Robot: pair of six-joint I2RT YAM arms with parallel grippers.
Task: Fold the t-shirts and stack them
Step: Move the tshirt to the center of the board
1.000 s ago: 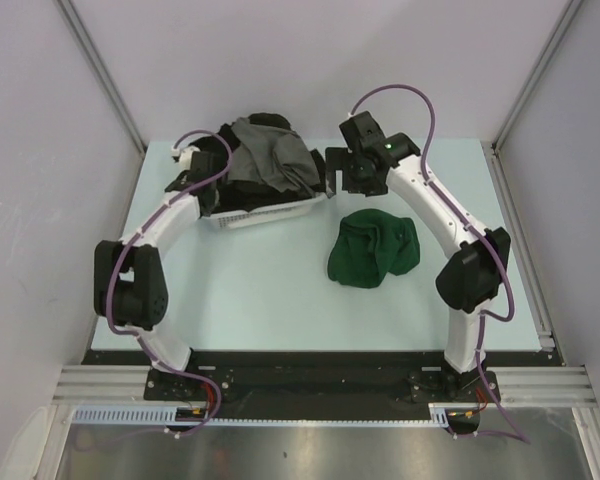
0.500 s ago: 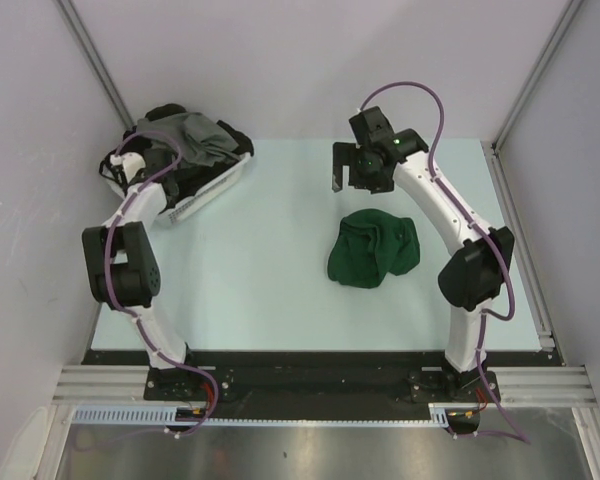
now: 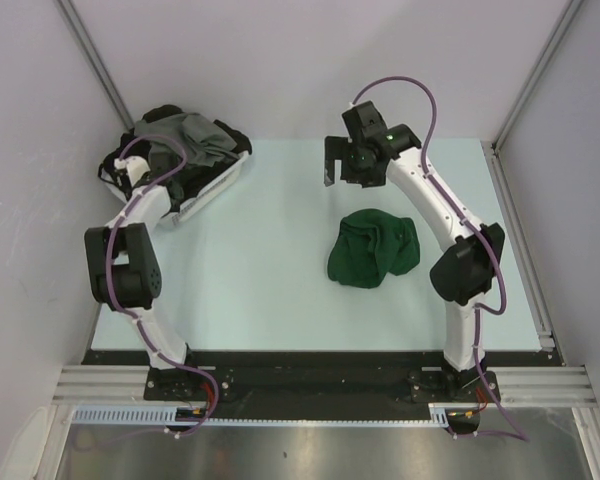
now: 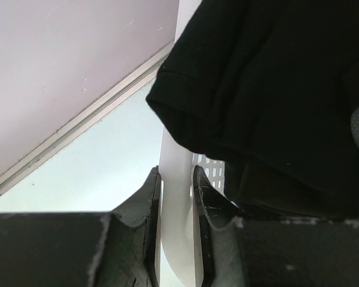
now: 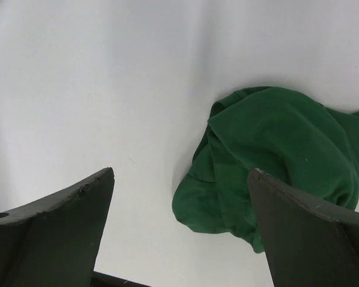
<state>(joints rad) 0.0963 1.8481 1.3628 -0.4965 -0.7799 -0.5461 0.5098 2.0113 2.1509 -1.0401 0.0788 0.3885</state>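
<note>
While clamping the basket (image 4: 176, 149) in the left claw (image 4: 176, 176) (grey shirt (image 3: 190, 135) heaped inside, far-left), hovering right claw (image 5: 180, 173) wide open past green shirt (image 3: 373, 248) mid-table; probably needing a drop onto it next.

No writing, label, brand or number can be read in any view. The dark green t-shirt (image 5: 275, 155) shows plain cloth, and so does the black t-shirt (image 4: 275, 89) seen from the left wrist. The wall of the white plastic basket (image 4: 176, 179) is bare plastic with small holes. The nearest thing to a sign is a small green light (image 3: 387, 137) on the right arm's wrist, possibly a status lamp, though it is too small to tell.
</note>
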